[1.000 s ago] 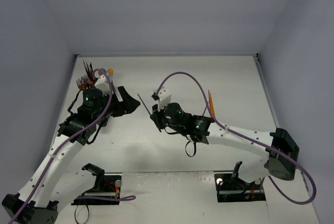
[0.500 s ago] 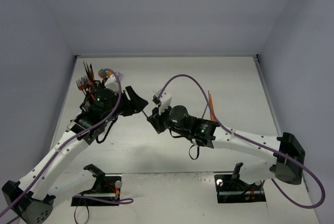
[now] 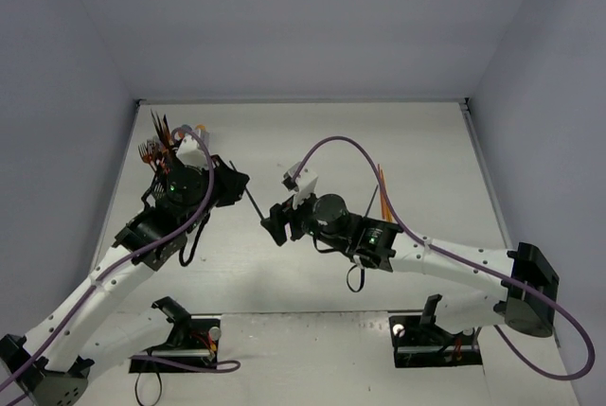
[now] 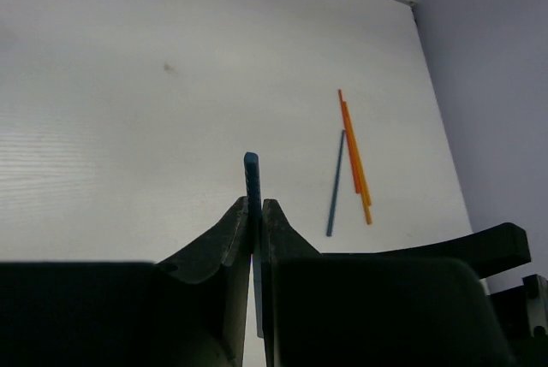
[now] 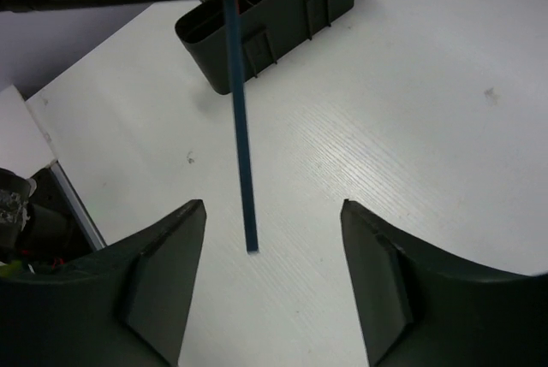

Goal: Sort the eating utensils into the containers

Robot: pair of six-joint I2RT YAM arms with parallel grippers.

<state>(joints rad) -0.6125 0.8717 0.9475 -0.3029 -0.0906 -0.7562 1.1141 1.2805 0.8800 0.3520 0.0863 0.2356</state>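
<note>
A slim blue utensil (image 3: 256, 205) hangs in the air between the two arms. My left gripper (image 4: 255, 204) is shut on it, and its end (image 4: 251, 174) sticks out past the fingertips. My right gripper (image 5: 272, 213) stands open around the free end of the blue utensil (image 5: 244, 170) without touching it. Seen from above, the left gripper (image 3: 239, 186) and right gripper (image 3: 273, 224) face each other. The black container (image 5: 291, 29) stands behind, at the far left of the table, with upright utensils (image 3: 157, 136) in it.
Two orange utensils (image 4: 354, 153) and a blue one (image 4: 335, 183) lie together on the table at the right, also seen as orange utensils (image 3: 382, 193) from above. A purple cable (image 3: 341, 146) arches over the right arm.
The left gripper closed on the blue utensil while the right gripper, shut on it before, opened and let go. The left arm mostly stayed in place.
</note>
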